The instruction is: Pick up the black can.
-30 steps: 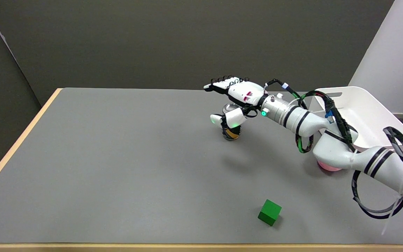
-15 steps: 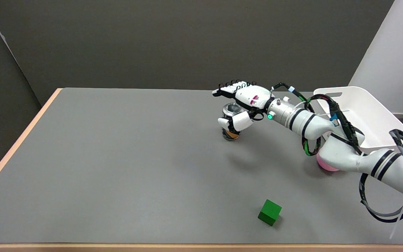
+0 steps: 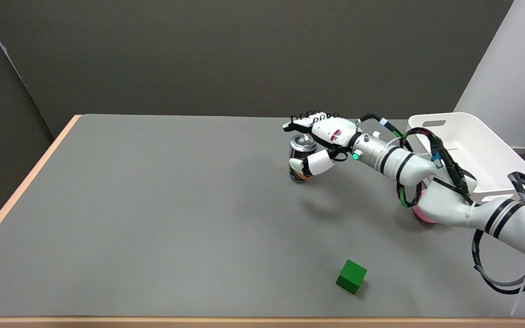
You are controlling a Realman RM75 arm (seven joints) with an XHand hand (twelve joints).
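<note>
Loosely spread around the black can (image 3: 302,158), the right hand (image 3: 321,141) holds nothing and could tip it while closing.

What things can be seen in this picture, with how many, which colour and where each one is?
black can: one, black with silver top, upright at the table's far middle-right.
green cube: one, green, near the front edge.
pink object: one, pink, mostly hidden behind the arm, at the right.
white bin: one, white, far right.
table: one, grey with a wooden edge.
right hand: one, black and white, fingers spread around the can; grip unclear.
</note>
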